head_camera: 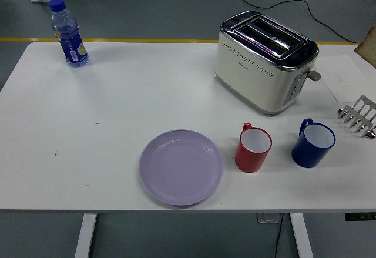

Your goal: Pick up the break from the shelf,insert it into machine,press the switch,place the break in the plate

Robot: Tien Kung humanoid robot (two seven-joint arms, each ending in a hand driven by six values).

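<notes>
Toaster (264, 64): glossy cream body, polished metal top; near it, smooth matt white table (117, 105), matt lilac plastic-looking plate (181, 167), glossy red mug (253, 147) and blue mug (313, 144), bare metal rack (358, 115).

White table (117, 105) on grey floor (158, 11) w/ yellow line (117, 39), maybe cables (282, 2).
</notes>
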